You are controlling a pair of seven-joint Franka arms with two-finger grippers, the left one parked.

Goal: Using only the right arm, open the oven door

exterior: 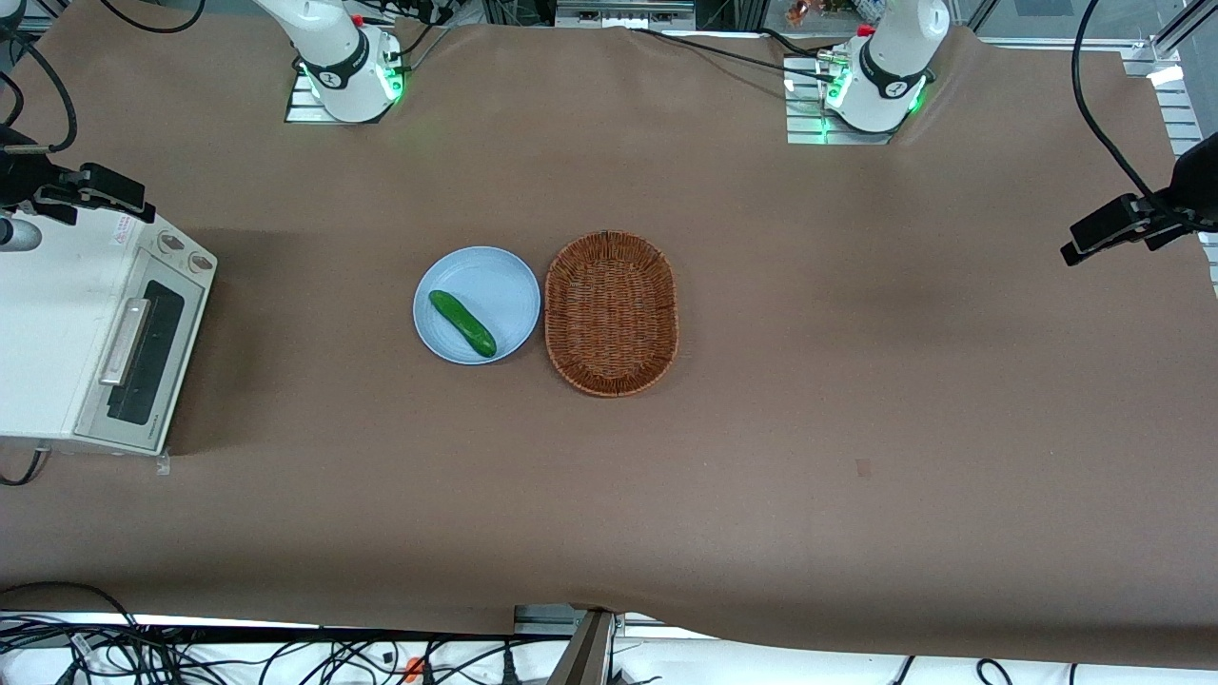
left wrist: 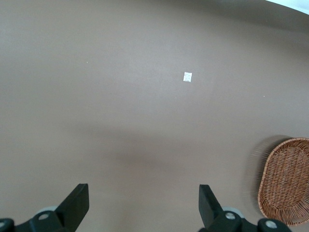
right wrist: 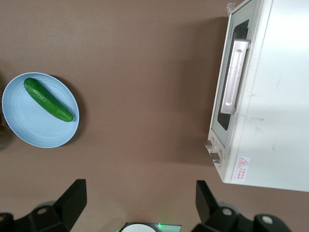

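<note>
The cream-white toaster oven (exterior: 48,323) stands at the working arm's end of the table. Its oven door (exterior: 143,357), silver-framed with a dark window and a silver bar handle (exterior: 126,341), is shut. Two knobs (exterior: 186,252) sit beside the door. My right arm's black gripper (exterior: 114,195) hangs high over the oven's knob end, touching nothing. In the right wrist view the gripper (right wrist: 139,200) is open and empty, with its fingers (right wrist: 72,198) wide apart. The door (right wrist: 223,116), handle (right wrist: 235,75) and knobs (right wrist: 212,150) show there too.
A light blue plate (exterior: 476,262) holding a green cucumber (exterior: 462,323) lies mid-table, beside an empty wicker basket (exterior: 611,314). The plate (right wrist: 29,130) and cucumber (right wrist: 48,99) also show in the right wrist view. A brown sheet covers the table (exterior: 856,428).
</note>
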